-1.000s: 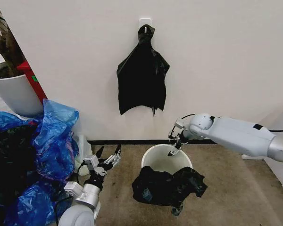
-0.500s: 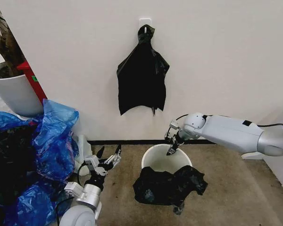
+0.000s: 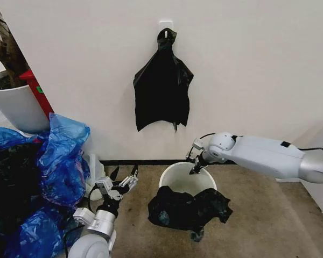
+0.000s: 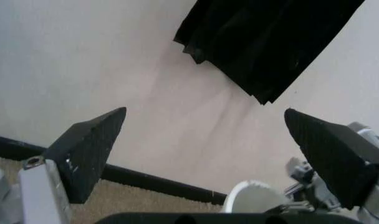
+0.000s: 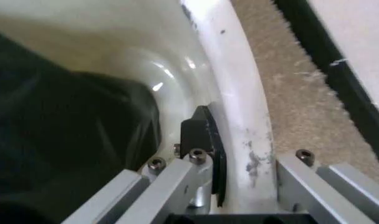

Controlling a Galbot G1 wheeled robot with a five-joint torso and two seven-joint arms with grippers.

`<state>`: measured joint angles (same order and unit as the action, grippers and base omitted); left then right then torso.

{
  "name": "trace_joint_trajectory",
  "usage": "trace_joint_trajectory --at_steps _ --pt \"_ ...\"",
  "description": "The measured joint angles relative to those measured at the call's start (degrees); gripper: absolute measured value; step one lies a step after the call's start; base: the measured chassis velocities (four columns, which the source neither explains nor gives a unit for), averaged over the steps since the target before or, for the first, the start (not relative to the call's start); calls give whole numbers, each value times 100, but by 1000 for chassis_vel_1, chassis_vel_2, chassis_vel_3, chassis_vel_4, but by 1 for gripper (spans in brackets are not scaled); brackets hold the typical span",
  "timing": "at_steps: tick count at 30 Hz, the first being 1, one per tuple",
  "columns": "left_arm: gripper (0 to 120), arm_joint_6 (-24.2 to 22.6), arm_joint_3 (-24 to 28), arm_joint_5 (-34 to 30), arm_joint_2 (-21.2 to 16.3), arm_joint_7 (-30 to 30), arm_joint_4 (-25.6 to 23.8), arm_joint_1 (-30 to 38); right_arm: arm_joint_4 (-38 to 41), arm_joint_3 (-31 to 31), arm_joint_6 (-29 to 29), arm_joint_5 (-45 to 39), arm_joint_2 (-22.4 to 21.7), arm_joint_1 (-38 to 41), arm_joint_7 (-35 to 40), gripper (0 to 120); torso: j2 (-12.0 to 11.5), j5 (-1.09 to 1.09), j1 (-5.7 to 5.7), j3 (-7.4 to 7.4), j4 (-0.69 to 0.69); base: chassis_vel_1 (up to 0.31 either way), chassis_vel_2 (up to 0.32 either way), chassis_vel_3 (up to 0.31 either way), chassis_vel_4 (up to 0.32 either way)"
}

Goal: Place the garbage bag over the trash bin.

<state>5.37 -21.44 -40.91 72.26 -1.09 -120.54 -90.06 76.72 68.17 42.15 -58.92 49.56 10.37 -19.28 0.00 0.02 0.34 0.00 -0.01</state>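
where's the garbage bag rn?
Head view: the garbage bag is bunched over the near rim of the trash bin, centre floor; the right hand is at the far rim.

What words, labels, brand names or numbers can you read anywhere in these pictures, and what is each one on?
None can be read.
The red box beside the plant pot carries a small green mark, too small to read.
The trash bin, the garbage bag draped over its front rim, the hanging black bags on the wall, the blue bags and both arms show no lettering.
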Motion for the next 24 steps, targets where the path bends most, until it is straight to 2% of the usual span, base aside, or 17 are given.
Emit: trace_joint_trajectory --at_steps 2,5,6,7,9,11,12,13,14,15,17,18,21,24 --pt "100 0 2 5 7 0 0 -2 109 -20 0 -49 -100 14 73 0 0 0 0 0 0 0 0 0 0" --pt "100 1 10 17 25 -9 -2 8 588 -224 -2 -429 -535 13 531 0 0 0 0 0 -1 0 0 0 0" --pt "100 1 7 28 27 -18 -2 28 816 -403 -2 -708 -741 -63 832 0 0 -2 0 0 0 0 0 0 0" --pt "100 1 -7 35 27 -42 5 64 1244 -656 -4 -1342 -1082 -210 1525 0 0 2 0 0 0 0 0 0 0" --pt "100 2 -10 35 27 -47 8 70 1324 -701 -4 -1478 -1143 -243 1667 0 0 2 0 0 1 0 0 0 0" --pt "100 2 -44 23 26 -82 23 123 2022 -1358 -4 -2825 -1643 -740 3187 0 0 0 0 0 -1 0 0 0 0" --pt "100 2 -54 18 23 -90 34 138 2197 -1642 -3 -3274 -1764 -960 3666 0 0 1 0 0 -2 0 0 0 0" --pt "100 4 -65 12 21 -94 48 157 2505 -2286 -3 -4030 -1914 -1421 4484 0 0 -3 0 0 -5 0 0 0 0" --pt "100 4 -65 12 21 -94 48 157 2505 -2286 -3 -4030 -1914 -1421 4484 0 0 -3 0 0 -5 0 0 0 0" --pt "100 4 -67 7 18 -97 52 167 2642 -2657 -4 -4389 -1953 -1699 4891 0 0 -4 0 -1 -6 0 0 0 0" --pt "100 4 -66 3 8 -98 57 186 2932 -3678 -12 -5274 -1953 -2413 6004 0 0 3 0 -1 -3 0 0 0 0" --pt "100 4 -57 2 11 -99 64 206 3209 -4530 -37 -6007 -1918 -3053 6965 0 0 -5 0 0 2 0 0 0 0" --pt "100 7 -35 4 45 -92 67 223 3573 -5168 -218 -6037 -2003 -3866 7245 0 0 1 0 0 1 0 0 0 0" --pt "100 27 -32 4 73 -86 62 211 3739 -5517 -398 -5999 -1975 -4320 7463 0 0 -3 0 -1 -4 0 0 0 0"
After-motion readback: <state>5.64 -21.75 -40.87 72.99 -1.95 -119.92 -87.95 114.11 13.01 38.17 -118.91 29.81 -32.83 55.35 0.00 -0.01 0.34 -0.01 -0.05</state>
